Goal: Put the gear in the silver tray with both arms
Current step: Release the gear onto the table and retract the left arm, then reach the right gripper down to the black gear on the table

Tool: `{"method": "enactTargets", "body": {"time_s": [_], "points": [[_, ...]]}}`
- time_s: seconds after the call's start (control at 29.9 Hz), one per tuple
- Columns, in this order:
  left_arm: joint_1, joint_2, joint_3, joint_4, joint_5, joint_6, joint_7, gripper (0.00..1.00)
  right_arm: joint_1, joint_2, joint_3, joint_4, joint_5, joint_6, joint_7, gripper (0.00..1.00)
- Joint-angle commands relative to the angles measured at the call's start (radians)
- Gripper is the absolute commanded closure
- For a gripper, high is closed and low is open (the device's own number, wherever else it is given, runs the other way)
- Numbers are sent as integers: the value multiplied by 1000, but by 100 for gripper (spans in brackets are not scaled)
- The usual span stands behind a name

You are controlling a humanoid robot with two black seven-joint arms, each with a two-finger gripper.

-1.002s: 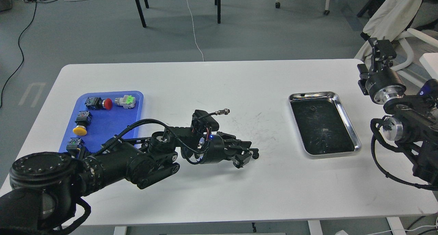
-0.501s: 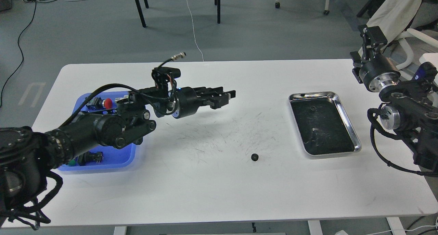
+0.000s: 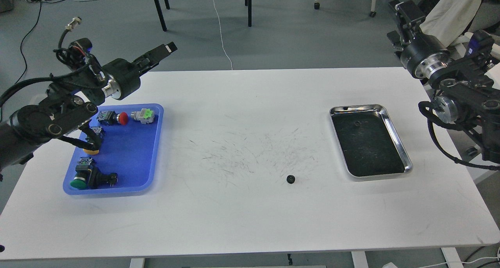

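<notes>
A small black gear [image 3: 290, 178] lies alone on the white table, left of the silver tray's near corner. The silver tray [image 3: 356, 108] sits at the right; a tiny dark piece [image 3: 356, 124] lies on its dark base. My left gripper [image 3: 166, 49] is raised high over the table's far left edge, well away from the gear, and holds nothing visible. Its fingers are seen side-on and cannot be told apart. My right gripper [image 3: 403, 11] is up beyond the table's far right corner, seen small and dark.
A blue plastic tray [image 3: 133, 154] at the left holds several push buttons and switches. The table [image 3: 242, 221] bears scratch marks at its middle. Chair legs and cables are on the floor behind.
My left arm let go of the gear on the table, then lifted and swung back far to the left. My right arm rose and drew back a little.
</notes>
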Motion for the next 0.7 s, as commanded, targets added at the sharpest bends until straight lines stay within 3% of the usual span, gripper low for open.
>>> {"method": "enactTargets", "body": {"time_s": [0.0,0.2,0.4,0.53,0.67], "points": [[34,15,-12,48,-141,-15,0,1,78,3,-118,39,-50,1,0,4],[72,11,-42,169,-348,-119,0,1,173,1,-225,157,-137,6,3,4],[125,9,-80,219,-419,-125,0,1,286,46,-446,218,-266,36,10,4],[146,11,-170,245,-454,-163,0,1,368,81,-596,241,-347,49,48,4],[149,6,-265,286,-485,-241,0,1,435,127,-716,255,-409,118,51,3]]}}
